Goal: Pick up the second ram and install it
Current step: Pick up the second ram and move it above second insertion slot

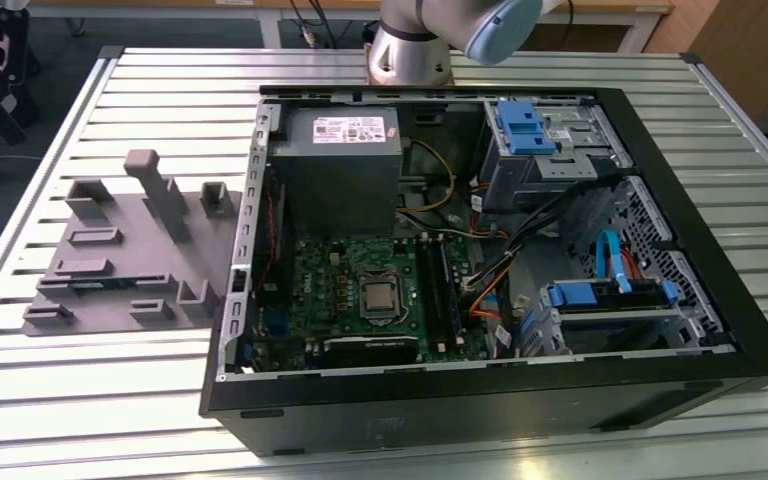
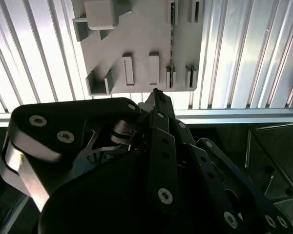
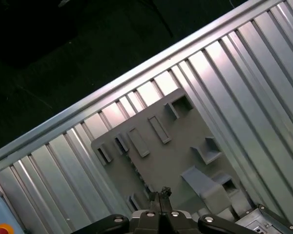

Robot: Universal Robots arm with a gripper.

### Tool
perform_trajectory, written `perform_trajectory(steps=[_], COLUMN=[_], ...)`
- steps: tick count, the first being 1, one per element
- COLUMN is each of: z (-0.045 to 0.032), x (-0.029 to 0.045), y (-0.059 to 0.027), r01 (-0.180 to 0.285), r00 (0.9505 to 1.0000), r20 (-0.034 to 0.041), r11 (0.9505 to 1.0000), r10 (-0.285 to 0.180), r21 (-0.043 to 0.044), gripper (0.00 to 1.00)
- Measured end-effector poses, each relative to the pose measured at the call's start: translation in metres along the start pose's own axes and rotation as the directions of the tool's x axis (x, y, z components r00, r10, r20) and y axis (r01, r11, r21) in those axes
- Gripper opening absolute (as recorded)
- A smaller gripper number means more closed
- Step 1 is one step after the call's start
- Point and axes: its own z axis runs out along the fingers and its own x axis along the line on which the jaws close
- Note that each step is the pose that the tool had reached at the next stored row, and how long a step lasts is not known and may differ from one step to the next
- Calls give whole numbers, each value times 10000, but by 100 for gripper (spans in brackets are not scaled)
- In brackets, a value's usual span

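Right now the slatted metal surface (image 1: 144, 70) carries the open computer case (image 1: 491, 400), with the green motherboard (image 1: 324, 290) lying flat inside it. On the exterior view's left, just beside the case, sits the grey fixture (image 1: 131, 270) with its upright pegs and holders.

My arm (image 1: 418, 40) rises from the far side of the case and leaves the exterior view at the top. Both wrist views look down on the fixture from well above it.

The second ram (image 2: 171, 53) stands on edge in one of the fixture's long slots. From above it is only a thin dark line between two end holders, so I take it for the stick rather than swear to it. The slot beside it looks empty.

My claw (image 2: 156, 95) shows in both wrist views (image 3: 161, 192). Its fingertips are pressed together with nothing between them. It hovers above the fixture's side away from the case, well clear of the stick and not touching it.

I judge this to be the approach stage of the pick, with no grasp made and no install begun. Picking it up would call for a spread claw, squared across the stick's thin edge near its middle, and a straight descent between the holders.
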Motion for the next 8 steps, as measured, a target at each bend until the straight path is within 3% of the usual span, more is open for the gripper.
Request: perform_trajectory(steps=[4,8], z=[0,0], x=[1,1], y=[1,1], r01=[396,955], r00=[9992,9954], r20=[-14,-32], r11=[9992,9954], r10=[-396,-955], r21=[-9,-22], gripper=[11,11])
